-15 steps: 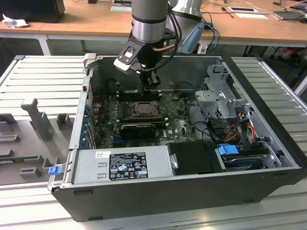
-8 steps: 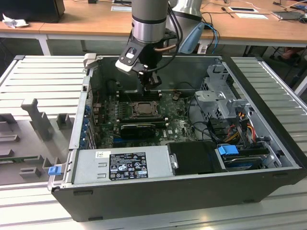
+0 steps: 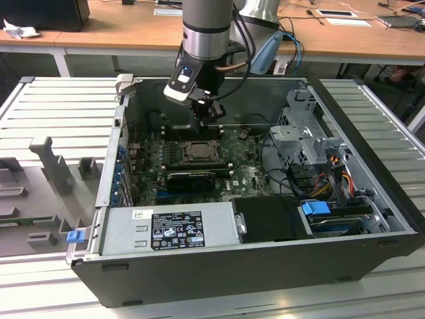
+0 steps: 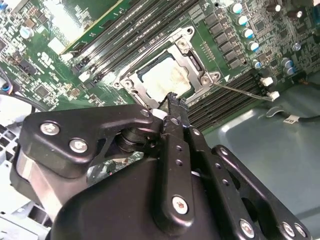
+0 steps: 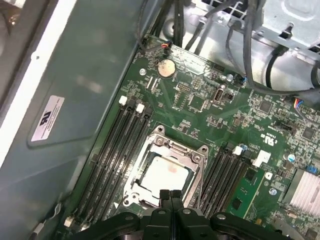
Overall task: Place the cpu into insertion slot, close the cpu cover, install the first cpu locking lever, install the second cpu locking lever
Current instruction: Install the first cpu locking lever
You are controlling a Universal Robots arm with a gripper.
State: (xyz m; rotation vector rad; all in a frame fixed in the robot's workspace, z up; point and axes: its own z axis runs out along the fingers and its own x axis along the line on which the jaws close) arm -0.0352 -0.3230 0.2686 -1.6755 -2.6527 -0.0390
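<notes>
The cpu [image 5: 165, 174] [image 4: 162, 80], a pale square chip, lies in the insertion slot [image 3: 197, 151] on the green motherboard. The silvery cpu cover [image 5: 175, 149] [image 4: 192, 60] lies flat around it, and the chip shows through its cut-out. A thin metal locking lever [image 4: 245, 90] juts from the socket's corner over the memory slots. My gripper [image 3: 211, 119] [image 4: 172, 102] [image 5: 170, 194] hangs just above the socket's edge. Its black fingers are shut together with nothing between them.
The motherboard sits deep in an open computer case [image 3: 219, 282]. A power supply [image 3: 169, 229] lies at the front, and a drive cage with cables [image 3: 309, 136] on the exterior view's right. Memory slots [image 5: 115, 145] flank the socket. Grey fixtures [image 3: 53, 166] stand outside the case.
</notes>
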